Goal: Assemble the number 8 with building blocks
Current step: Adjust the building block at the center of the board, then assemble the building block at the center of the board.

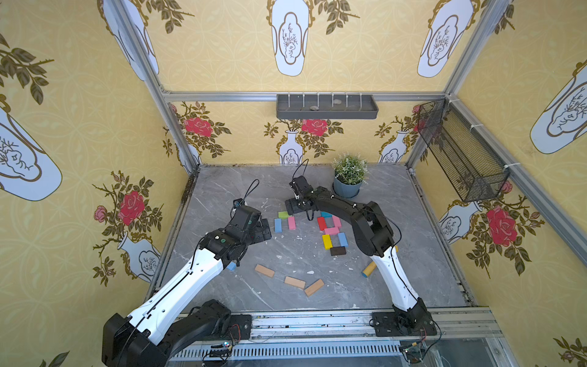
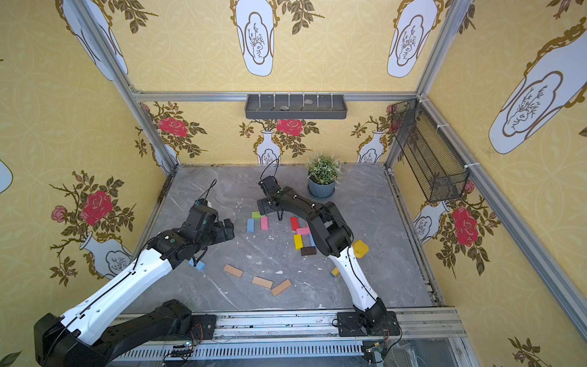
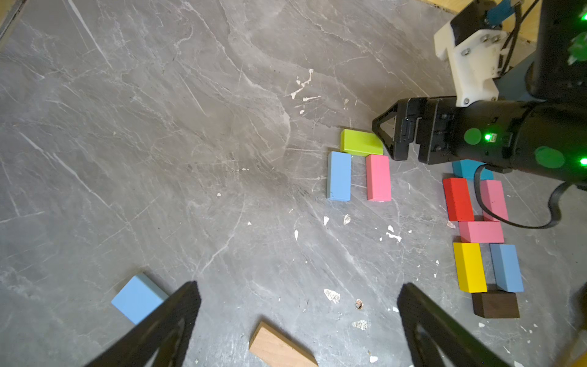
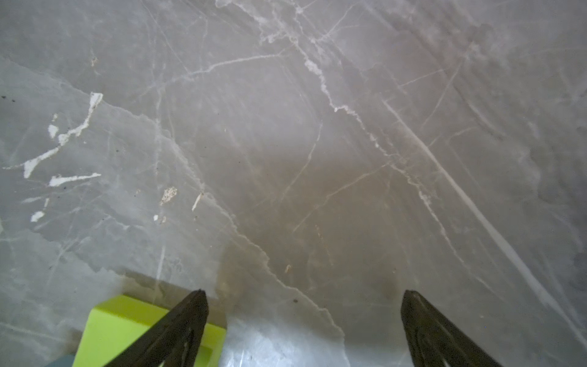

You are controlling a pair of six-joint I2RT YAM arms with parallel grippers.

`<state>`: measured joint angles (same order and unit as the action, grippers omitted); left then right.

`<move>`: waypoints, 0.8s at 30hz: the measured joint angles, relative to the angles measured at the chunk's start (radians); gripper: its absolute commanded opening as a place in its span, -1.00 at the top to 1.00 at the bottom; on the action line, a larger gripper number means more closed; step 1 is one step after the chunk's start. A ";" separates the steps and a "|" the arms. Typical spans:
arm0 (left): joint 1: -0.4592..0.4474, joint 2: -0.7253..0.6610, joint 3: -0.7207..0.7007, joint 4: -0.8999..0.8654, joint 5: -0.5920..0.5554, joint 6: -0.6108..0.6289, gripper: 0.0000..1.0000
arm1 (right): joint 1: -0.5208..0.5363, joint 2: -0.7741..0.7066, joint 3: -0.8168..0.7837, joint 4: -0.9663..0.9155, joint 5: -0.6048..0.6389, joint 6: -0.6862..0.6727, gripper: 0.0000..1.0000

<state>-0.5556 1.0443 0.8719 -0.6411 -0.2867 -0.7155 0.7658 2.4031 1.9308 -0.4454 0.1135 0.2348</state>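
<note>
Number 8 (image 3: 481, 232) laid out on surface (image 3: 158, 127). Right end effector (image 4: 305, 292) wide, empty, just beside green block (image 3: 360, 142). Left end effector (image 3: 300, 287) wide, empty.

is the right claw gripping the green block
No, the right claw is wide open and the green block lies flat on the table by one side of it, not clamped.

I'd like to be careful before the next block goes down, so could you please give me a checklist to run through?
1. Open, empty left gripper: ok.
2. Open, empty right gripper: ok.
3. Its finger clear of green block: cannot tell.
4. Seven blocks in finished 8: ok.
5. Four spares, three tan blocks and one blue block: ok.
</note>
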 measured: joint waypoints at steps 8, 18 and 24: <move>0.000 0.008 -0.002 0.004 0.000 0.000 -0.99 | 0.005 -0.001 -0.017 0.006 0.004 -0.011 -0.95; 0.000 0.012 -0.010 0.005 0.000 0.000 -1.00 | 0.006 -0.085 -0.039 0.010 -0.024 -0.018 -0.95; 0.024 0.002 -0.019 0.006 0.010 -0.004 -1.00 | 0.011 -0.214 -0.161 0.033 -0.050 0.013 -0.95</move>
<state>-0.5316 1.0462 0.8528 -0.6350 -0.2764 -0.7197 0.7769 2.1887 1.7699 -0.4122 0.0631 0.2478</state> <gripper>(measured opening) 0.998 0.976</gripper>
